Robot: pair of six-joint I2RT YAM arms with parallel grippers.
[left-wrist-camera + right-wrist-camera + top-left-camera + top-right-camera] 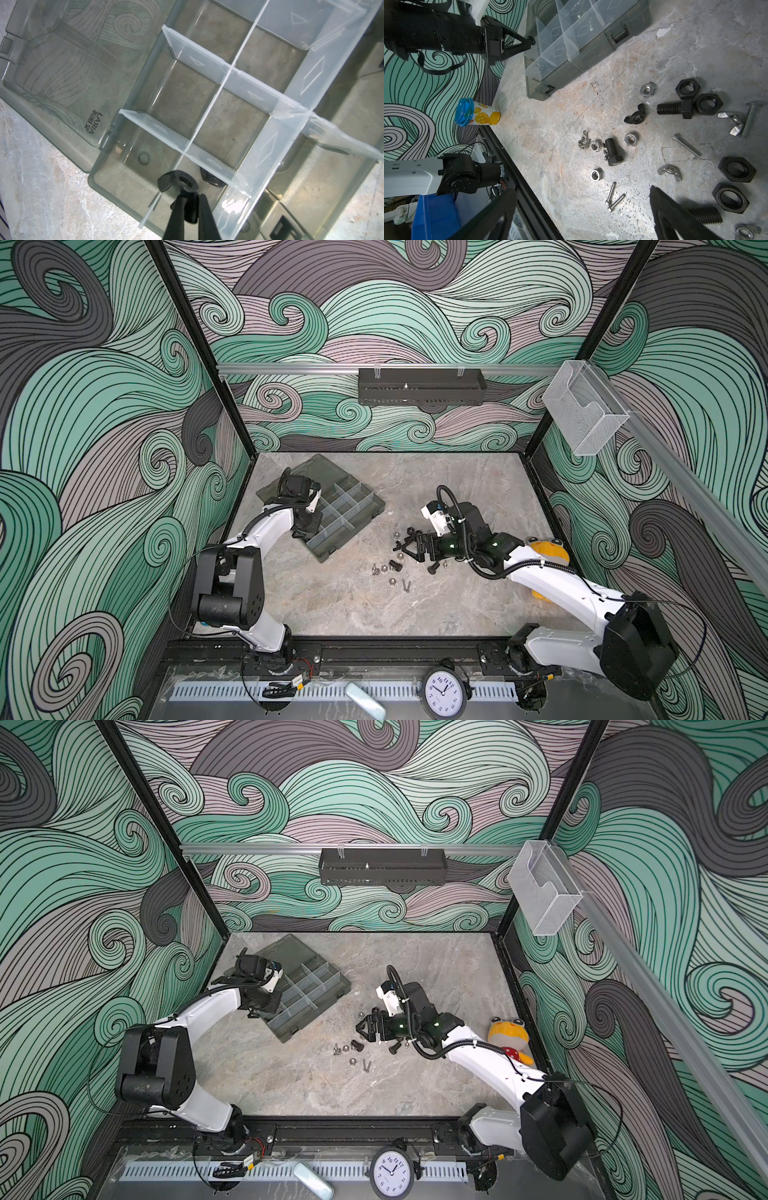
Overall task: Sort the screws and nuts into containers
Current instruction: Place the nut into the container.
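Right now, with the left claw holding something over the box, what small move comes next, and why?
Probably a slight shift of the left gripper toward the compartment where a black nut already lies. It is shut on a black wing nut that hangs over the organiser box about above a thin divider, so releasing here might miss.

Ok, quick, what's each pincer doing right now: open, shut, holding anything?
Left pincer: shut on a black wing nut, above the organiser box.
Right pincer: open, holding nothing, above the loose nuts and screws.
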